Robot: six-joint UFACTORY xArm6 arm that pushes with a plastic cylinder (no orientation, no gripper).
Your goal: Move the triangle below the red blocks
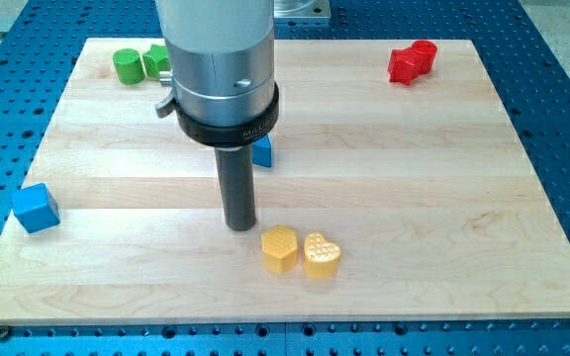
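My tip (240, 226) rests on the wooden board (414, 188) near its middle. A blue block (263, 151), mostly hidden behind the rod, sits just above and right of the tip; its shape cannot be made out. Two red blocks (411, 61) touch each other at the view's top right. A yellow hexagon (279, 248) and a yellow heart (321, 256) lie side by side just below and right of the tip.
Two green blocks (139, 63) sit at the top left, partly behind the arm. A blue cube (35, 208) lies at the board's left edge. The arm's grey body (221, 59) covers the top centre. Blue perforated table surrounds the board.
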